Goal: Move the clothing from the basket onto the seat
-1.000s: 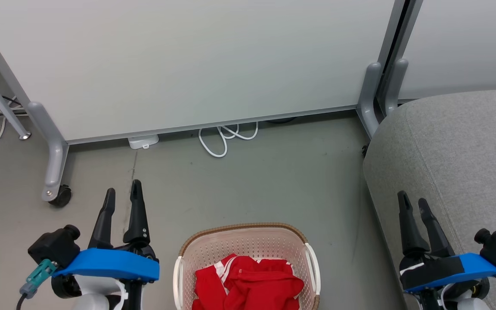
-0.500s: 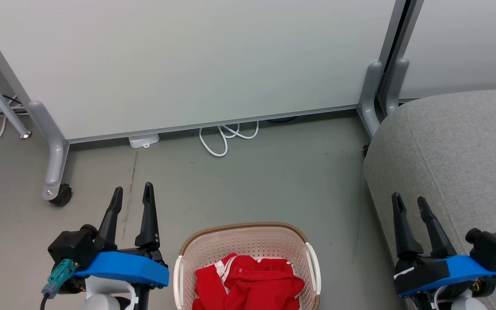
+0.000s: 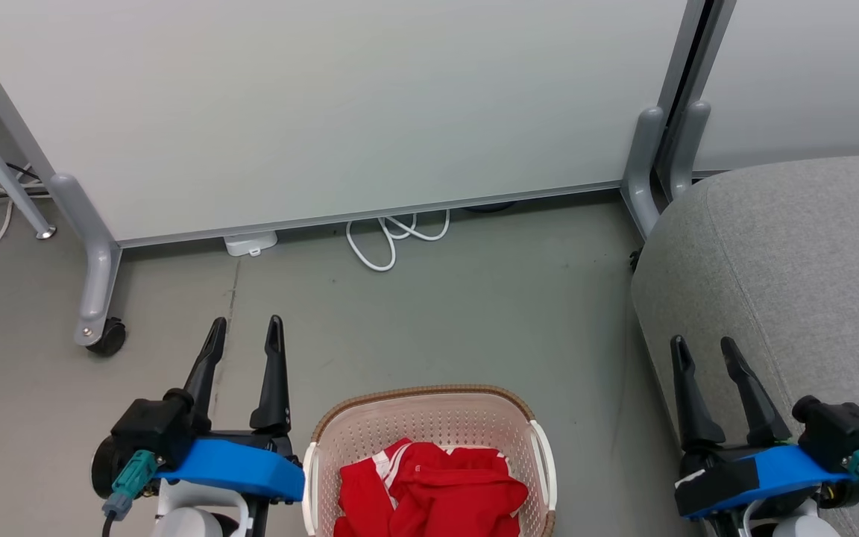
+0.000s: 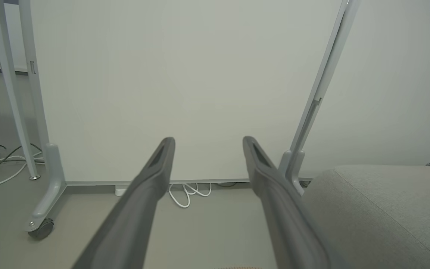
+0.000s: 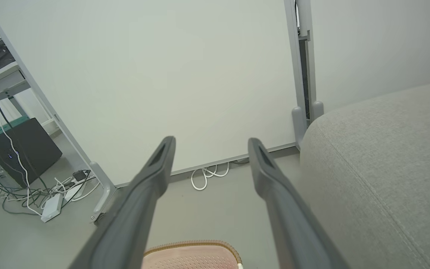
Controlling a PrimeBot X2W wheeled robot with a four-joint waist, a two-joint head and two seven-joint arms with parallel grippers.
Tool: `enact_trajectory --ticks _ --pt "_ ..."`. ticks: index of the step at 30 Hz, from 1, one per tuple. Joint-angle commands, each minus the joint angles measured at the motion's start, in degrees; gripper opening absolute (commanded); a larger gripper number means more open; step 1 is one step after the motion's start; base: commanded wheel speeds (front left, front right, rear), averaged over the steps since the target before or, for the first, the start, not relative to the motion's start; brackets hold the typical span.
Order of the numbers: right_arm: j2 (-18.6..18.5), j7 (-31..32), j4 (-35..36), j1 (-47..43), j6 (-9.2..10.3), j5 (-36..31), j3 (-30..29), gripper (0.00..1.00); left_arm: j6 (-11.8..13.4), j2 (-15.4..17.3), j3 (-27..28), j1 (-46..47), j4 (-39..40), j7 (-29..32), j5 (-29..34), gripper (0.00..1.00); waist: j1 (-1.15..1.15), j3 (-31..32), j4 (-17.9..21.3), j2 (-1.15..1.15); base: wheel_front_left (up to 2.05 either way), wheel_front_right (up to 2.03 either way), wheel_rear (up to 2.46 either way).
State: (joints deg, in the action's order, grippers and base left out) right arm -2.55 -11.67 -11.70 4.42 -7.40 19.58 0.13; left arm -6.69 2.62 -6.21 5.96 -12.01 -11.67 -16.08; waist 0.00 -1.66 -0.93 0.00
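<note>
Both arms have drifted inward; your left fingers [image 3: 273, 380], spread and empty, sit just beside the basket [image 3: 422, 391], nearer the clothing [image 3: 429, 492] than your right fingers [image 3: 688, 399], also spread.

Plastic basket [image 3: 429, 426]; clothing [image 3: 437, 496] apparently soft cloth.

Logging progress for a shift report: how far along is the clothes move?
Done: nothing yet; the bright red white-striped fabric garments lie in the cream perforated plastic basket, and the visible grey upholstered seat cushion bears none. In hand: nothing; the left gripper and right gripper flank the basket, jaws open and empty. Remaining: the entire transfer.
</note>
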Motion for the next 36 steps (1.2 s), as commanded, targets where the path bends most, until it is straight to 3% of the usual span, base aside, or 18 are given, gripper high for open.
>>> enact_trajectory --ticks 1,28,36 --pt "-0.42 -0.47 0.21 0.08 -0.12 -1.4 0.13 1.0 -0.36 0.32 -0.22 0.92 0.16 -0.46 1.31 1.0 0.0 0.01 -0.01 0.0 0.0 0.0 0.0" --pt "-0.47 -3.4 -3.01 0.39 -0.1 -13.82 -1.77 1.0 -0.84 0.34 -1.5 1.37 -1.01 -3.36 12.58 1.0 0.0 -0.34 -0.28 0.0 0.0 0.0 0.0" --pt "-0.47 -3.57 -3.74 0.57 -0.1 -14.61 -2.08 1.0 -0.77 0.34 -1.19 1.35 -2.0 -3.61 12.15 1.0 0.0 -0.25 -0.35 0.0 0.0 0.0 0.0"
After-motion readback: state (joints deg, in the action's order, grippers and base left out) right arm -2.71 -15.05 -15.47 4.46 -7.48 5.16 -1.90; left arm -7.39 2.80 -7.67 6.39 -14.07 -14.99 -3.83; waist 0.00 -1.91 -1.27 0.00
